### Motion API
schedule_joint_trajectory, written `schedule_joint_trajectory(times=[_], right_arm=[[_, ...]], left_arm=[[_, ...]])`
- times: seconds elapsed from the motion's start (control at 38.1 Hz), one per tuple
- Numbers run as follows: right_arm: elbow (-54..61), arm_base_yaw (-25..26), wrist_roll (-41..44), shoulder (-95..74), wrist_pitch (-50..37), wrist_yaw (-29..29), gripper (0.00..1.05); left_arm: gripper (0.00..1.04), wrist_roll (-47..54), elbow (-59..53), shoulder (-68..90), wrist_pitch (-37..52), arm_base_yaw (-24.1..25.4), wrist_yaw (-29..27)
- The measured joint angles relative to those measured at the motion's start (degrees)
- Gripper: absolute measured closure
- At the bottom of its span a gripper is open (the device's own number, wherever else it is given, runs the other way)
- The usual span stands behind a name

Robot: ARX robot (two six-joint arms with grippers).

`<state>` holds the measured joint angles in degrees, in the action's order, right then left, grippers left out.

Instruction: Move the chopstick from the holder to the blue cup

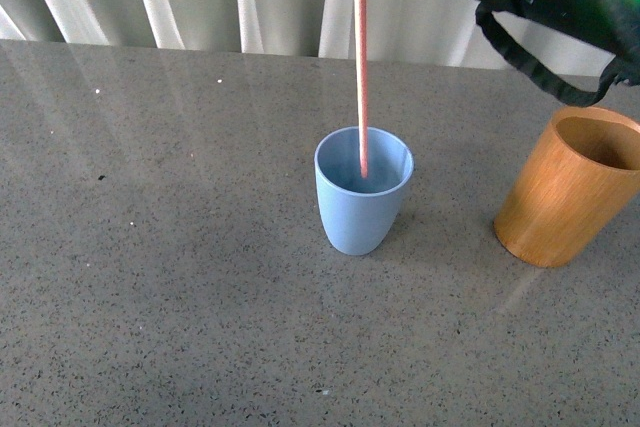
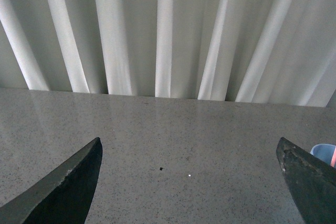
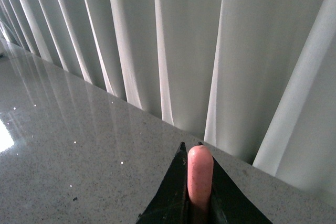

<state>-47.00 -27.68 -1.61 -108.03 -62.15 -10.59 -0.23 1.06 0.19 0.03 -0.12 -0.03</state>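
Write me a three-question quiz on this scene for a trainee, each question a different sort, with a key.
1. True or false: the chopstick lies flat on the table.
2. The right pincer is: A. open and empty; B. shut on the chopstick; C. shut on nothing.
3. Fill in: the chopstick's lower end is inside the ___ cup, which stands apart from the wooden holder.

Key: 1. False, it hangs upright. 2. B. 3. Blue.
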Motion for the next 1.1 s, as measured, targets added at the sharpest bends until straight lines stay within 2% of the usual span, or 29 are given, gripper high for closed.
schedule_joint_trajectory(times=[0.6,0.81,0.94,1.1], right_arm=[[-0.5,-1.2,-1.2,-9.9,-2.8,2.8,1.02],[-0.6,-0.6,-2.8,-7.0,-1.2,5.6,0.58],[0.9,0.4,-2.6,1.7,2.8,10.4,0.30],[4.4,2.5,-1.6,11.6,11.4,18.2,0.08]], left_arm=[[0.07,0.0,0.0,0.0,0.0,0.0,0.0],[0.07,0.0,0.0,0.0,0.0,0.0,0.0],[0.07,0.0,0.0,0.0,0.0,0.0,0.0],[0.07,0.0,0.0,0.0,0.0,0.0,0.0]])
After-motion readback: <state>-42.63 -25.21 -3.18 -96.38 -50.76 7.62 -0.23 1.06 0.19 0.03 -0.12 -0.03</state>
